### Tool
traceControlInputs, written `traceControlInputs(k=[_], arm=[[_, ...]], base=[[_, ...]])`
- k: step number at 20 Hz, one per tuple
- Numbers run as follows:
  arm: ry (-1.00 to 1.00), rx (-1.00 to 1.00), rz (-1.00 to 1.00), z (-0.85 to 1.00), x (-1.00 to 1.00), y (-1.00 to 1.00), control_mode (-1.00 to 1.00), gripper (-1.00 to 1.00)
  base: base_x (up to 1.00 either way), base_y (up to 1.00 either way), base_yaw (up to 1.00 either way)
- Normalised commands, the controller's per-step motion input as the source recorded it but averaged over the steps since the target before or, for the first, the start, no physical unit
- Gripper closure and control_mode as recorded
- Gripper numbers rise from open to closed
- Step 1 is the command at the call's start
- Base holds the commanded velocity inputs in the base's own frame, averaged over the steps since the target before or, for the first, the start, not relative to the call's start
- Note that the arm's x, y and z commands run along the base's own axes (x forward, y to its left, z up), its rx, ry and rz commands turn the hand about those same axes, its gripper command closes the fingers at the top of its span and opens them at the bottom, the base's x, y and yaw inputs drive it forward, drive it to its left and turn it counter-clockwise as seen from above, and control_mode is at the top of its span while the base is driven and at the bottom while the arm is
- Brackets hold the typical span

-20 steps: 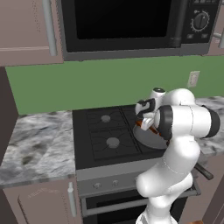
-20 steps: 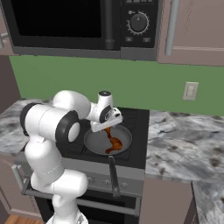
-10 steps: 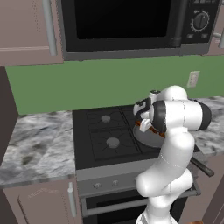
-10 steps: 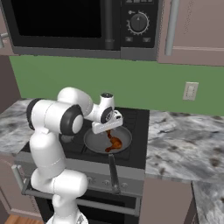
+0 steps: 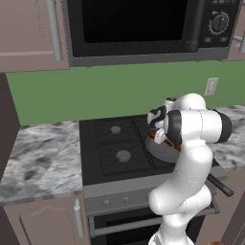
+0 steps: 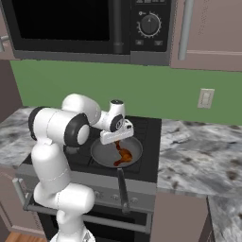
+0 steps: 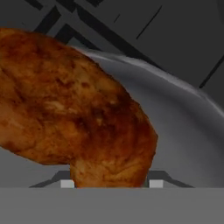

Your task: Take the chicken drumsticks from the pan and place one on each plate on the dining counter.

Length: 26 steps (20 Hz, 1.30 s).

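I see my claw low inside the frying pan, jaws partly closed around a browned drumstick directly between the tips.

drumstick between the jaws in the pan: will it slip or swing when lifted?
The chicken drumstick looks rounded and glossy-browned, so it may tend to slide or twist between the jaws. In the hand view most of its bulk sits off to one side of the grip, so it will probably droop or pivot. It looks stiff, and small against the pan, so likely light.
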Motion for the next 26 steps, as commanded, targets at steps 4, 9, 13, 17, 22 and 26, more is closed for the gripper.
traceControlInputs(k=[4, 9, 13, 17, 22, 26], arm=[[0.06, 0.0, 0.0, 0.07, -0.21, -0.08, -1.0, 1.0], [0.09, 0.03, 0.0, 0.61, -0.35, -0.1, -1.0, 1.0], [0.01, 0.01, -0.08, 0.7, -0.52, 0.03, -1.0, 1.0], [0.0, 0.0, -0.06, 0.63, -0.51, 0.15, -1.0, 1.0], [0.0, 0.0, -0.07, 0.48, -0.59, 0.12, -1.0, 1.0], [0.0, 0.0, -0.1, 0.35, -0.52, 0.08, -1.0, 1.0]], base=[[0.0, 0.0, 0.0], [0.0, 0.0, 0.0], [0.0, 0.0, 0.0], [0.0, 0.0, 0.0], [0.0, 0.0, 0.0], [0.0, 0.0, 0.0]])
